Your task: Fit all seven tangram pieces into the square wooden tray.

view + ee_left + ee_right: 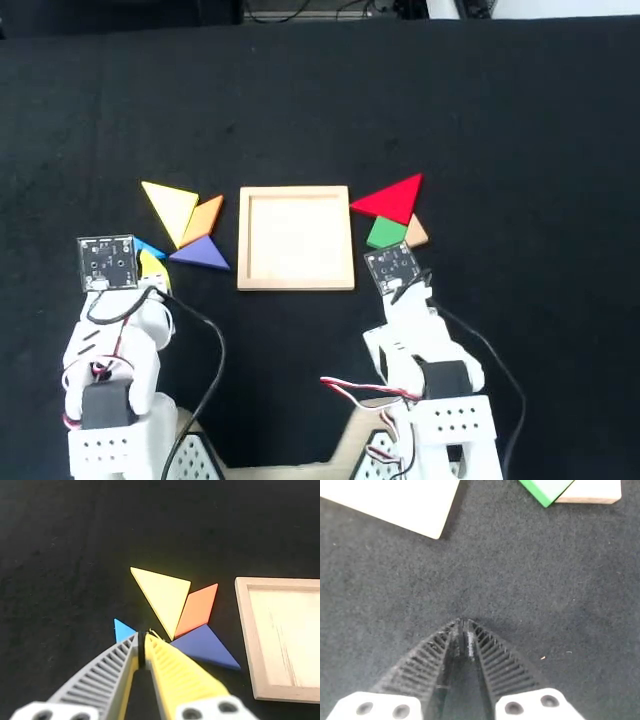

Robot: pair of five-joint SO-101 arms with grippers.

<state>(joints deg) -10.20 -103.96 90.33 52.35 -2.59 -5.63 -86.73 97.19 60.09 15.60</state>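
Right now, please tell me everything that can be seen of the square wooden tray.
The square wooden tray is pale, bare-looking wood: a raised rim around a flat sunken floor. It is empty and lies flat near the middle of the black cloth. The red triangle comes right up to its right edge; whether they touch is unclear.

Tray (pixel 296 190) empty; four pieces (pixel 172 208) clustered left; three pieces (pixel 392 200) clustered right.

The worktop (pixel 300 100) is black. The tray (pixel 243 240) is pale bare wood. On one side lie a yellow triangle (pixel 170 207), an orange piece (pixel 203 217), a dark blue triangle (pixel 203 254) and a light blue triangle (pixel 148 246). On the other side are a red triangle (pixel 392 200), a green piece (pixel 386 233) and a tan piece (pixel 417 233). The left tool (pixel 141 639) is ribbed grey and yellow, the right tool (pixel 464 625) ribbed black.
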